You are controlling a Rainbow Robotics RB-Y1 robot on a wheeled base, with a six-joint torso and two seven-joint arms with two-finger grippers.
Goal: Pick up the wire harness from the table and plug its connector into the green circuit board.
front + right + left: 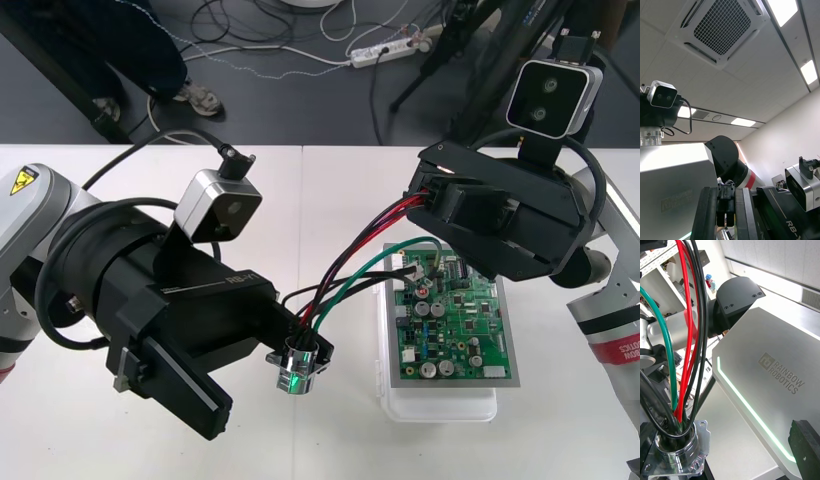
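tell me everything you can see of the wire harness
The harness is a loose bundle of thin red, black and green wires, strung through the air between the two grippers. Its small black plug is pinched in the right gripper above the far end of the board, not plugged in. Its round shiny metal socket, with a square flange, sits low beside one finger of the open left gripper; whether they touch is unclear.
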